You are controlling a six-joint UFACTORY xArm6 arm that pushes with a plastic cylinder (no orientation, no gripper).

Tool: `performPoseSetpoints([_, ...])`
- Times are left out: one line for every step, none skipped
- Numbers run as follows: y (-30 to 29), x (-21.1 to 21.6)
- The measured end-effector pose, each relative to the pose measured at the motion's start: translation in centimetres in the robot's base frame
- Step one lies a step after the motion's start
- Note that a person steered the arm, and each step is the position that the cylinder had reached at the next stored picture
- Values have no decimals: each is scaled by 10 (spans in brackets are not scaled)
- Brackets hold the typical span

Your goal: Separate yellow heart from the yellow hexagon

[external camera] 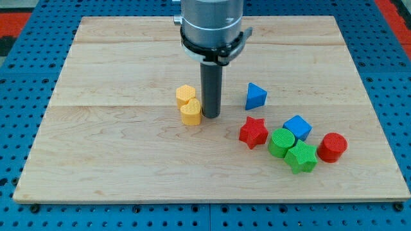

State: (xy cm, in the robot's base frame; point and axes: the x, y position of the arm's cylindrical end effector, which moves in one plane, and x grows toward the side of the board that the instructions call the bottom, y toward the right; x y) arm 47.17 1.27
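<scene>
Yellow heart (191,113) is lying a little left of the table's (115,160) middle, and you are seeing it pressed up against the yellow hexagon (185,95), which is sitting just above it toward the view's top and slightly to the left. The two are touching, with no gap showing between them. My tip (210,116) is standing immediately at the heart's right side, touching it or very nearly so; you cannot tell which from this angle. The dark rod is rising straight up from there into the grey arm housing (212,22) at the view's top. There is no hand on this arm to be spread or pressed together, only the rod.

Moving outward to the right, you are looking at a blue triangular block (255,96) sitting alone, well apart from the yellow pair. Lower right of it, a cluster is gathering: a red star (253,132), a green cylinder (280,141) beside it, a blue cube (297,127) touching the cylinder's upper right, a green star (302,157) against the cylinder's lower right, and a red cylinder (332,147) just beyond that star.

The pale wooden table is resting on a blue perforated base (26,77).
</scene>
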Motion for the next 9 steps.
performPoseSetpoints([-18,32])
performPoseSetpoints([-80,6])
performPoseSetpoints([-106,-26])
performPoseSetpoints([-120,-9])
performPoseSetpoints([-91,35])
performPoseSetpoints([-41,36])
performPoseSetpoints([-47,-4])
performPoseSetpoints([-56,-53])
performPoseSetpoints([-56,-79])
